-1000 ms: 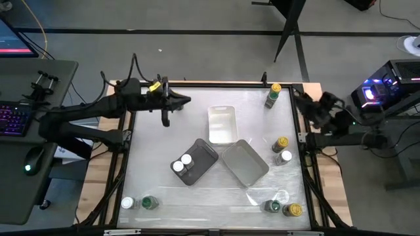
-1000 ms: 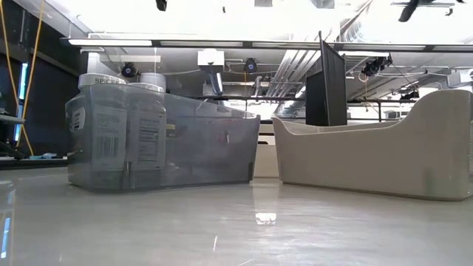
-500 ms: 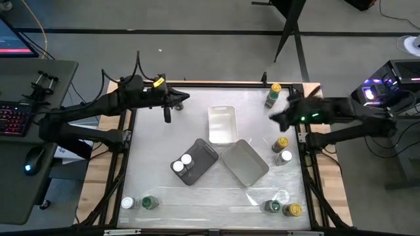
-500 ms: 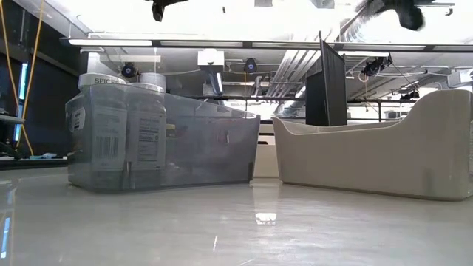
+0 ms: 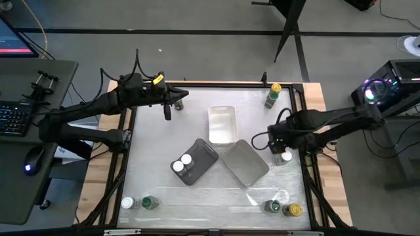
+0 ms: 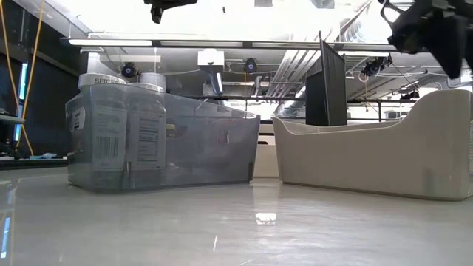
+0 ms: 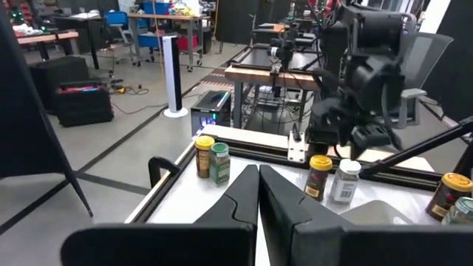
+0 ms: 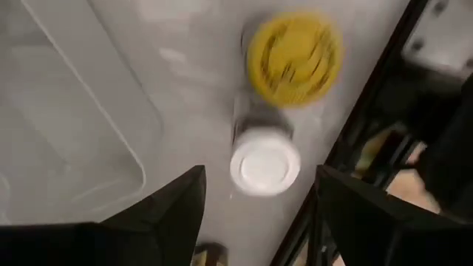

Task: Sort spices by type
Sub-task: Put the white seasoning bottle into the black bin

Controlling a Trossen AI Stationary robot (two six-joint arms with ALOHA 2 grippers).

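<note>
The right hand [image 5: 278,142] is held above the right edge of the tabletop [image 5: 197,196], its fingers [image 8: 159,214] spread apart with nothing between them — directly below sit a yellow-lidded jar [image 8: 294,48] and a white-lidded jar [image 8: 264,162], just beside each other. The left hand [image 7: 257,193] is poised over the far left corner, its fingers pressed together and empty. Two white-lidded jars [image 5: 182,163] are seen standing in the dark grey tray [image 5: 205,152], beside the white tray [image 5: 221,124] — other jars are scattered near the tabletop's corners.
</note>
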